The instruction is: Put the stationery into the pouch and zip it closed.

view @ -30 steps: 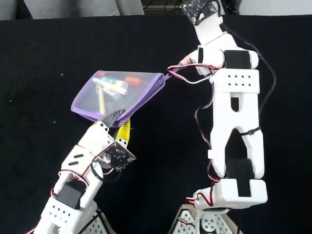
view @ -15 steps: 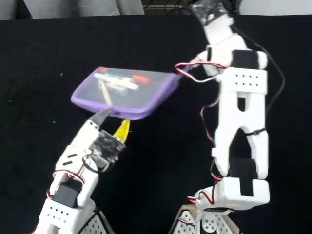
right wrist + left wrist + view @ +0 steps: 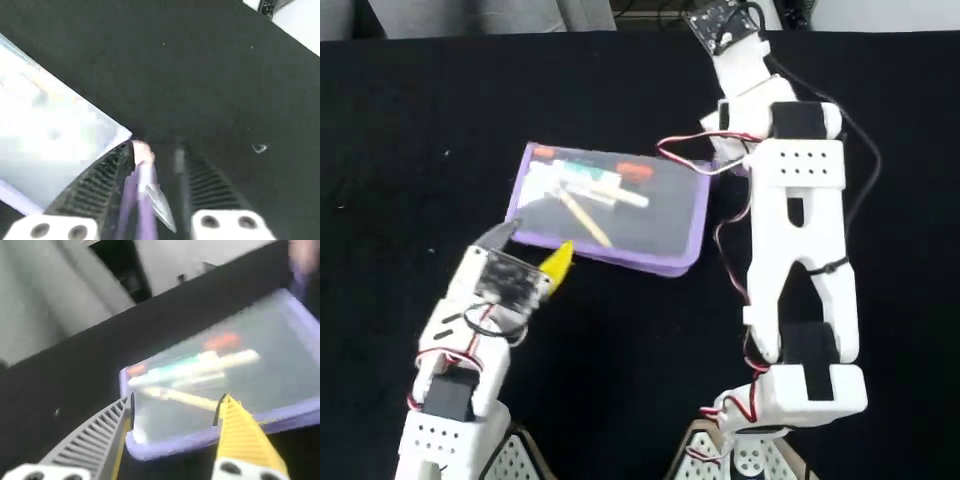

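Observation:
The purple pouch (image 3: 665, 225) with a clear face lies flat on the black table. Inside it are a white pen (image 3: 605, 190), a pale pencil (image 3: 585, 218) and an orange piece (image 3: 638, 172). My left gripper (image 3: 534, 240) stands open at the pouch's near edge, a grey and a yellow finger either side; its wrist view has the pouch (image 3: 280, 375) just beyond the gripper (image 3: 176, 400). My right gripper (image 3: 712, 165) is at the pouch's right corner. Its fingers are slightly apart (image 3: 155, 147), with the purple zip pull (image 3: 142, 180) lying against one of them.
The black cloth covers the whole table. The right arm's white links (image 3: 800, 250) stretch along the pouch's right side. Grey curtain and a pale wall lie behind the table's far edge (image 3: 470, 35).
The pouch, tilted and raised a second ago, has swung right and come down flat. My left gripper has drawn back towards the pouch's left near edge. The right gripper's fingers have parted.

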Robot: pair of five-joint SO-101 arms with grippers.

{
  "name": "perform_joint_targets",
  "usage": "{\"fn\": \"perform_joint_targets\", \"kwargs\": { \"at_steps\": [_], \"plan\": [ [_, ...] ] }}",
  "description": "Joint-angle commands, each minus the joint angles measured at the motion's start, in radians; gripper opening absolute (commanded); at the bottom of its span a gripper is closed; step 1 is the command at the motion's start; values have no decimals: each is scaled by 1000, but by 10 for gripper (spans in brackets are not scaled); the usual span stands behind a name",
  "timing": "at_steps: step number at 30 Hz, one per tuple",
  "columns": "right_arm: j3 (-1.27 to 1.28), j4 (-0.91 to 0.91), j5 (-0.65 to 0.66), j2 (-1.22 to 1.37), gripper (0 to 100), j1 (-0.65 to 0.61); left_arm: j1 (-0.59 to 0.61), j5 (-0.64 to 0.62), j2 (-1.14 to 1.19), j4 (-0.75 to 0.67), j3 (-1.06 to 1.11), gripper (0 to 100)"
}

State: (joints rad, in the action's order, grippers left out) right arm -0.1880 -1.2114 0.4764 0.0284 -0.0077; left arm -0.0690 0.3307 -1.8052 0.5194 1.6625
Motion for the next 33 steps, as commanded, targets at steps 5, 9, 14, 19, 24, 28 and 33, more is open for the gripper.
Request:
{"fn": "perform_joint_targets", "kwargs": {
  "at_steps": [5,9,14,19,24,28,33],
  "plan": [
    [-19,6,-21,-21,240,-51,257,-121,-17,3,-101,277],
    [-47,-2,-23,-36,240,-91,325,-120,-17,6,-101,263],
    [-48,3,-20,-111,237,-118,354,-120,-17,8,-108,82],
    [-38,-3,-21,-240,237,-109,352,-120,-17,190,-220,51],
    [8,-60,-21,-381,233,-114,352,-120,-17,342,-317,30],
    [81,-64,-23,-490,131,-112,352,-120,-18,427,-323,29],
    [229,-57,-23,-631,12,-110,352,-120,-18,520,-326,29]
  ]
}}
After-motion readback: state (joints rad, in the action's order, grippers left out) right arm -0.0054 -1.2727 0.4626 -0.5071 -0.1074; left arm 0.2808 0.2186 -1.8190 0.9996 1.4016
